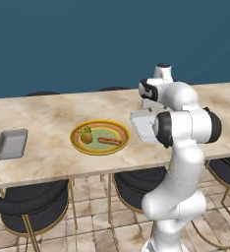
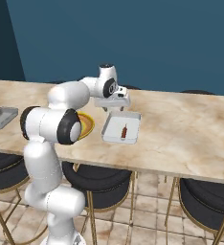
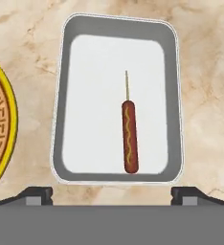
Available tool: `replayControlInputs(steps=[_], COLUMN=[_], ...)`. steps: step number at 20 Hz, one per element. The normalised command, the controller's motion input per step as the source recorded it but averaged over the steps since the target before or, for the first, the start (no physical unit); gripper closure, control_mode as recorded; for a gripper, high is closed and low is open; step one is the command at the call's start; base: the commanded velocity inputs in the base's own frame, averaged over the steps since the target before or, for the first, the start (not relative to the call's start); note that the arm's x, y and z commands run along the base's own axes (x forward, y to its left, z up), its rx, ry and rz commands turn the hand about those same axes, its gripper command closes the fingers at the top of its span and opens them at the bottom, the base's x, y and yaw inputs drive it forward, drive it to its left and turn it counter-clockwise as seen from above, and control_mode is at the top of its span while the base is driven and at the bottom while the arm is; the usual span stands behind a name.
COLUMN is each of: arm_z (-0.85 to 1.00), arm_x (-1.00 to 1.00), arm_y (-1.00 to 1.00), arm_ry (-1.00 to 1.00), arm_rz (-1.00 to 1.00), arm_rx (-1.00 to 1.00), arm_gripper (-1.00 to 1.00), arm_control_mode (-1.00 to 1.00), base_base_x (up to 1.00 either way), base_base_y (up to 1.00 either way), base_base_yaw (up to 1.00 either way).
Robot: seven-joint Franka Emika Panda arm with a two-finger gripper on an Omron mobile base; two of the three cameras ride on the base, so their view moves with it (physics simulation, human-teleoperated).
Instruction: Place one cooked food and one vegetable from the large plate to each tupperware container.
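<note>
The gripper (image 3: 111, 194) stands wide open and empty above the near tray (image 3: 118, 98), its two fingertips (image 3: 37, 194) spread apart at the tray's near rim. A hot dog on a stick (image 3: 129, 136) lies flat inside that tray, off to one side of its middle, its lower end against the near wall and touching nothing else. So one cooked item looks delivered, and the step in hand is probably the retreat and the trip for a vegetable.

The plate (image 1: 100, 137) sits just beside this tray on the counter (image 1: 43, 115). On it remain a yellowish vegetable with a green top (image 1: 86, 135) and a second sausage (image 1: 109, 141), lying apart from each other. The far tray (image 1: 10, 143) rests well off toward the counter's other end.

To do this well, the arm should rise straight before swinging, so the fingers do not catch the rim or the stick. The jaws can remain spread for the approach. Over the plate, it should centre on the vegetable alone, descending away from the sausage.
</note>
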Motion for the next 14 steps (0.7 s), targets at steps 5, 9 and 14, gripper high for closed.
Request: replayControlInputs(steps=[5, 9, 14], arm_z=[0.52, 0.72, 0.08], arm_x=[-0.59, -0.45, -0.21], arm_y=[1.00, 1.00, 1.00], arm_ry=[-0.02, 0.00, 0.15], arm_rz=[0.05, 0.00, 0.00], arm_rx=[0.00, 0.00, 0.04], arm_gripper=[-1.00, -1.00, -1.00], arm_control_mode=[-1.00, -1.00, -1.00], base_base_x=[0.00, 0.00, 0.00], base_base_y=[0.00, 0.00, 0.00], base_base_yaw=[0.00, 0.00, 0.00])
